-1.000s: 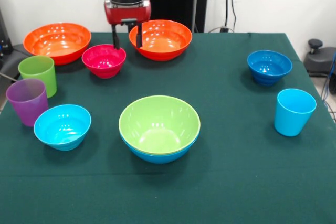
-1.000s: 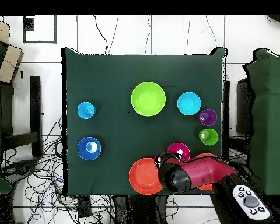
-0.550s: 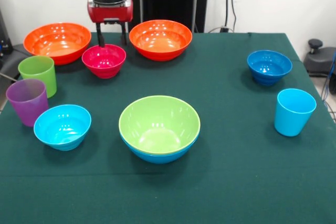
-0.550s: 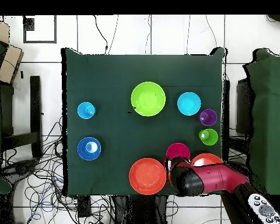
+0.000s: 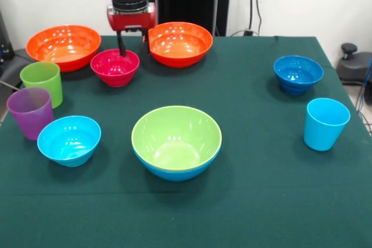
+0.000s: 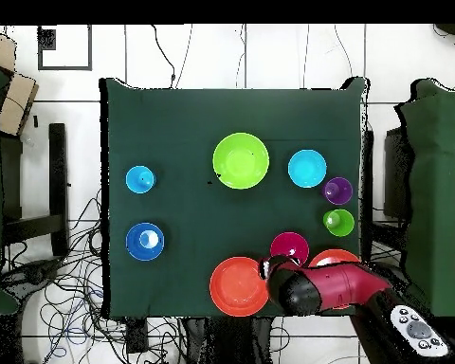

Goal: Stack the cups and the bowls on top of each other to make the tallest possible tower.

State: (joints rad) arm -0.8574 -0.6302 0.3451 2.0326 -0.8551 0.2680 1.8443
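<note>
My gripper (image 5: 133, 43) hangs open and empty at the back of the table. Its left finger stands just behind the magenta small bowl (image 5: 115, 67) and its right finger at the left rim of an orange bowl (image 5: 178, 43). A second orange bowl (image 5: 63, 46) sits at the back left. The tower is a lime green bowl (image 5: 176, 136) nested in a blue bowl (image 5: 174, 172) at the centre. On the left stand the lime cup (image 5: 42, 83), the purple cup (image 5: 30, 112) and the cyan bowl (image 5: 70, 139). On the right are the dark blue bowl (image 5: 298, 74) and the light blue cup (image 5: 325, 123).
From above, the red arm (image 6: 331, 289) covers part of one orange bowl (image 6: 337, 256) and hides the gripper. The dark green table (image 6: 174, 123) ends close behind the orange bowls. Cables lie on the floor around it.
The gripper swung left from the orange bowl's rim to behind the magenta bowl, then came partway back right. It stayed open. No bowl or cup has moved.
</note>
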